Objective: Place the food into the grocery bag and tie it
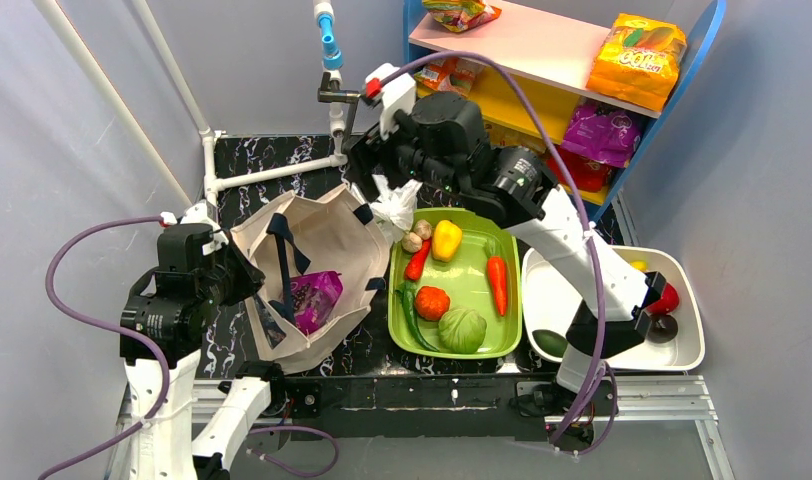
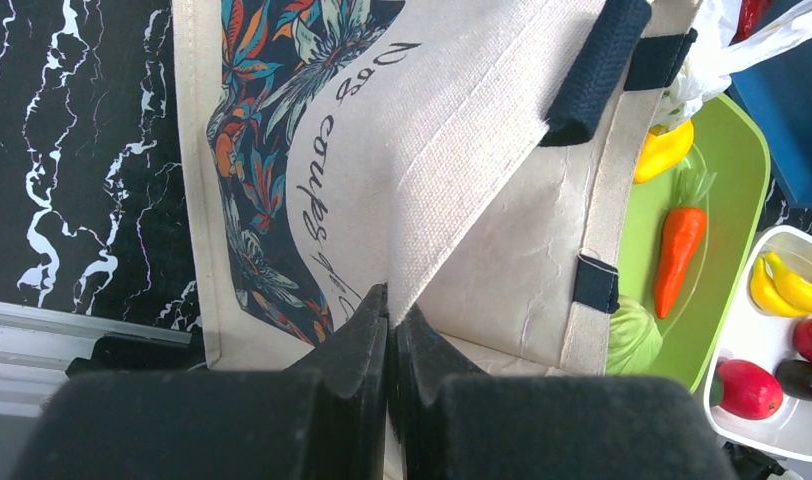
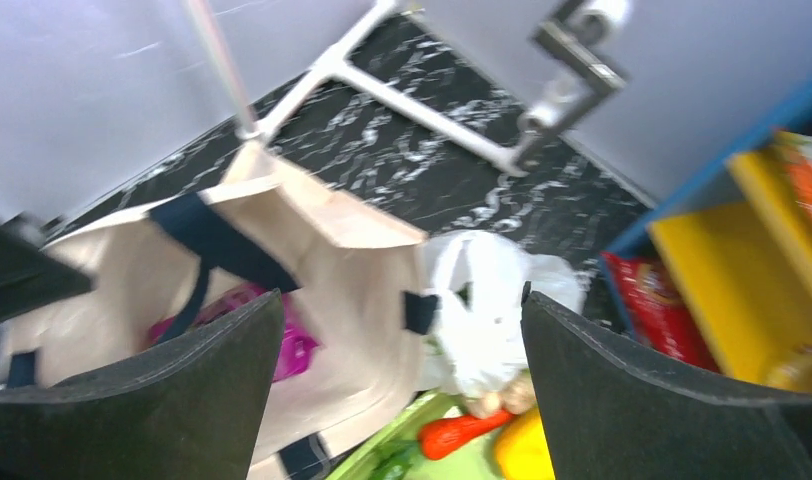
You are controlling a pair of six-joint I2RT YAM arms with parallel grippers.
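Right gripper [image 3: 400,300], jaws spread wide, I hold over the cloth bag's [image 1: 332,235] far corner; a purple packet [image 1: 315,296] lies inside. Left gripper [image 2: 390,325] pinches its rim.

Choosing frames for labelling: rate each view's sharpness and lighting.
Top external: sharp and evenly lit, green tray clear. Left wrist: lettering on the canvas tote crisp; left gripper dark, featureless. Right wrist: smeared throughout; white plastic bag washed out, right gripper soft-edged.
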